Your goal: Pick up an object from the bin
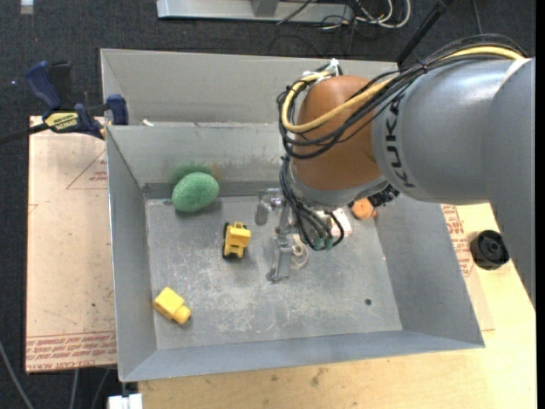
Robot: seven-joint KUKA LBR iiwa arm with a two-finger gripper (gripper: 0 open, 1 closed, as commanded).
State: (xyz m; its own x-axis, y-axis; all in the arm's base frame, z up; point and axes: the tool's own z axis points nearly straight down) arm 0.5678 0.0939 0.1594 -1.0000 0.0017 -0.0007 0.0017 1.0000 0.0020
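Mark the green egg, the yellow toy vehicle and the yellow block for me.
green egg (195,192): camera view, middle of its rounded body.
yellow toy vehicle (236,239): camera view, its top.
yellow block (172,305): camera view, its upper face.

The camera hung above the bin and faced down into it, tipped somewhat to one side, so that I saw the bin's floor nearly flat-on and the inner faces of all four walls. The wall at the bin's far side lay at the top of the view, the near wall at the bottom. It stood back enough to take in the bin from rim to rim, with dark floor beyond the far wall. My arm entered across the bin's right rim, looming nearer the lens than the bin's floor and covering the far right corner.
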